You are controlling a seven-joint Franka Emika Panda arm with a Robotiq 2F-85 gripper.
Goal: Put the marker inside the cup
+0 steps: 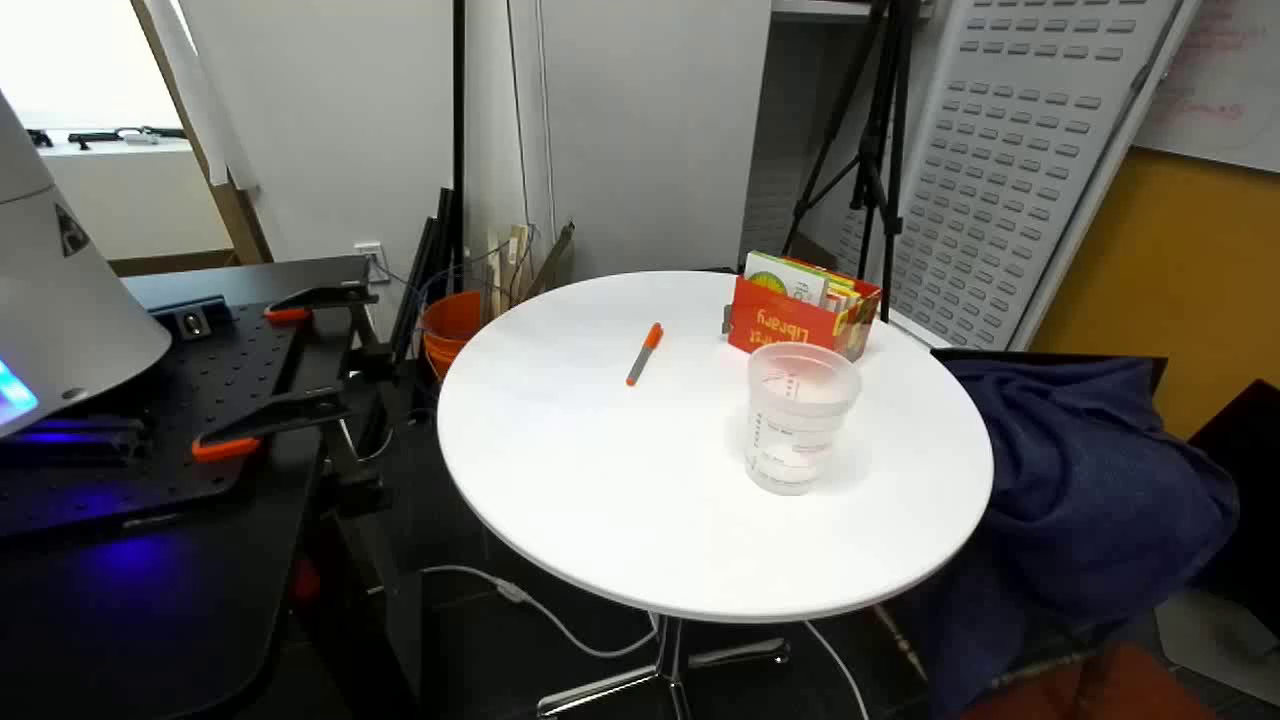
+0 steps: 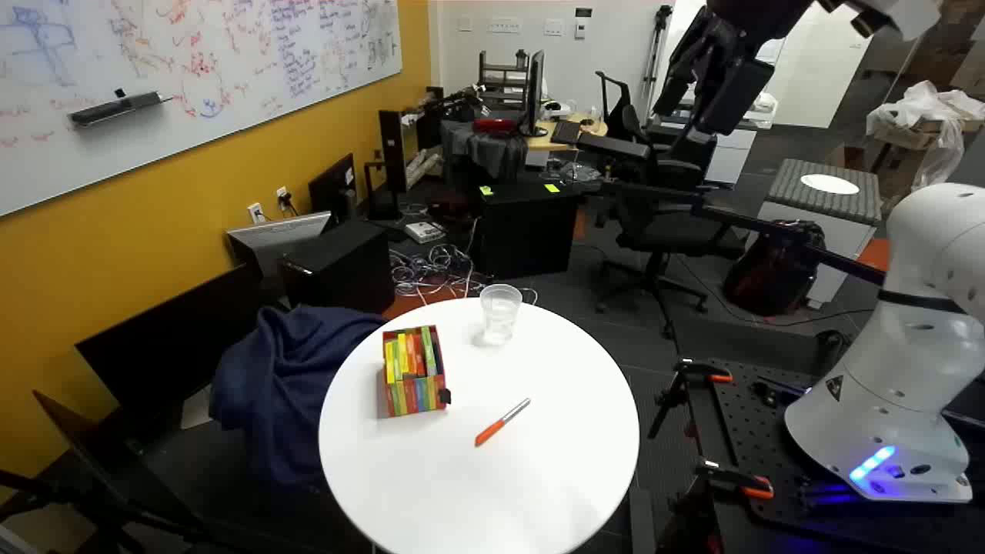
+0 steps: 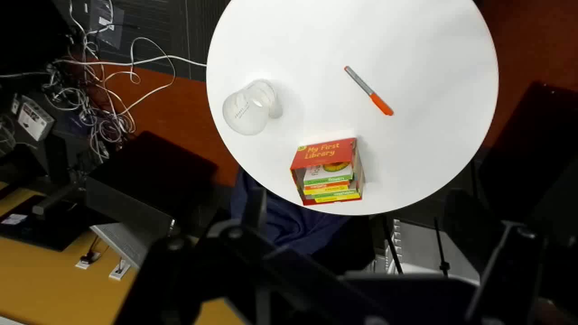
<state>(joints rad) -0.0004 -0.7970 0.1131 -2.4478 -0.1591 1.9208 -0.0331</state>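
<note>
The marker (image 1: 645, 354) (image 2: 502, 422) (image 3: 369, 90), grey with an orange cap, lies flat on the round white table (image 1: 590, 480). The clear cup (image 1: 790, 440) (image 2: 500, 312) (image 3: 248, 110), with printed scale marks, stands upright on the same table, apart from the marker; no object shows inside it. My gripper (image 2: 689, 115) hangs high above table level in an exterior view, away from both objects. Its dark fingers stand wide apart at the bottom of the wrist view, with nothing held between them.
A red box of small books (image 1: 790, 318) (image 2: 412, 377) (image 3: 325, 153) stands on the table near the cup and marker. Dark blue cloth (image 1: 1080, 490) drapes beside the table. Clamps (image 2: 731, 481) hold the robot's base plate to a black bench.
</note>
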